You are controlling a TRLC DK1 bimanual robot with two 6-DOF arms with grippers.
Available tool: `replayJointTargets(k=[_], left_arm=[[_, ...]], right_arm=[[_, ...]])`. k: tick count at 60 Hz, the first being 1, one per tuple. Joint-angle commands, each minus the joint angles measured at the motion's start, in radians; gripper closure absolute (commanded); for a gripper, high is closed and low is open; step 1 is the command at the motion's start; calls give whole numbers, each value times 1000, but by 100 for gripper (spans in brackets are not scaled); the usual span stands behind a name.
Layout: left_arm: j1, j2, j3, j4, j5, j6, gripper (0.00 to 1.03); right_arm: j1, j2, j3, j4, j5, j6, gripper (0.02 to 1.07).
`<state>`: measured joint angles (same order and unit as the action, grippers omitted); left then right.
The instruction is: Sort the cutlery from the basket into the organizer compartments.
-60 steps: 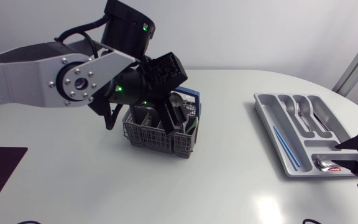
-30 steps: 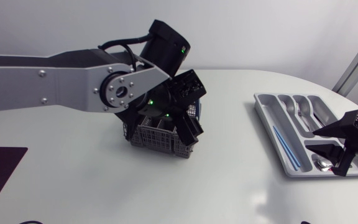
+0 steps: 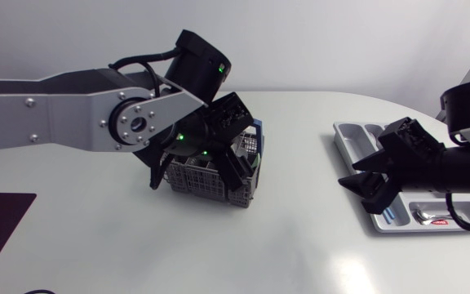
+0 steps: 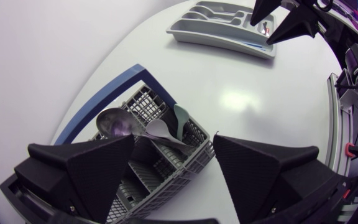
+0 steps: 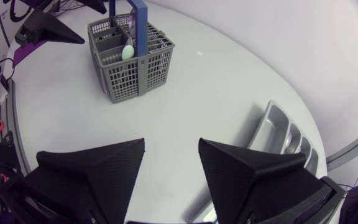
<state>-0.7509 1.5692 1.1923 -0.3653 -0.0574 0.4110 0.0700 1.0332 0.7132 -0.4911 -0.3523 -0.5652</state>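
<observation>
So left gripper gapes wide right above the basket, holding nothing. Right gripper is open and empty too, well off from it, probably over the organizer. Plain white table.

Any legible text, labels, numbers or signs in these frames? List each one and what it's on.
None legible in any view.
A red mark in the end compartment of the organizer: too small to read.
The basket: no print visible.

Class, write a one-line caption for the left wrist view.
Open left gripper poised over the grey cutlery basket, spoons standing inside.
</observation>
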Motion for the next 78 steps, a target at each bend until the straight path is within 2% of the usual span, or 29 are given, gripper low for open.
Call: replayJointTargets(k=[1,11,22,28,34,40,60,78], left_arm=[[10,-17,-30,11,16,-46,16],[-11,23,-13,48,18,-120,17],[-10,97,49,51,34,-222,31],[-7,141,86,51,39,-294,43],[-7,163,104,51,39,-324,44],[-10,176,112,77,39,-370,53],[-27,247,156,85,30,-428,61],[-25,273,173,86,-13,-479,70]], right_arm=[[65,-2,-3,14,41,117,43],[85,1,-3,23,47,151,43],[86,-2,-14,23,47,157,43],[83,-9,-24,23,45,149,43],[79,-13,-32,19,44,146,43],[79,-19,-35,16,39,146,43],[96,-38,-44,14,36,162,43],[99,-53,-55,11,21,159,43]])
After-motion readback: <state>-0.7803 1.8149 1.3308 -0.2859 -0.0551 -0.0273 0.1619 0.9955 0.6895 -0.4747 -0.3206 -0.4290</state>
